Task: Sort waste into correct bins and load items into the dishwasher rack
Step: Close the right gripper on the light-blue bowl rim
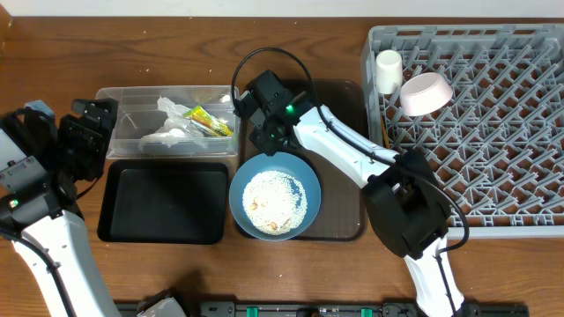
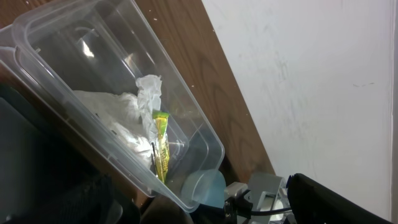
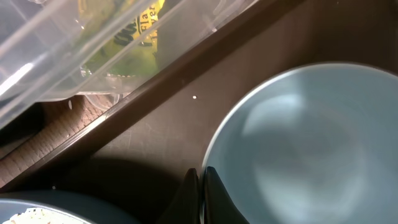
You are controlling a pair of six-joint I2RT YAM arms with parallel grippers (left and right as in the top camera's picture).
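My right gripper [image 1: 264,132] is shut on the rim of the small light blue bowl [image 3: 311,143], its fingertips [image 3: 201,186] pinching the edge over the brown serving tray [image 1: 339,97]. The bowl also shows in the left wrist view [image 2: 205,186]. The large blue bowl [image 1: 275,195] holds white rice scraps [image 1: 275,201]. The clear tub [image 1: 132,97] holds the crumpled napkin [image 1: 167,132] and the yellow-green wrapper [image 1: 211,121]. The black tray [image 1: 163,201] lies in front of it. My left gripper [image 1: 85,132] looks open and empty beside the tub. The chopsticks stand in the left edge of the rack.
The grey dishwasher rack [image 1: 493,132] stands at the right with the white cup [image 1: 388,69] and the pink bowl [image 1: 426,92] in its left part. The right arm reaches across the brown tray from the front edge.
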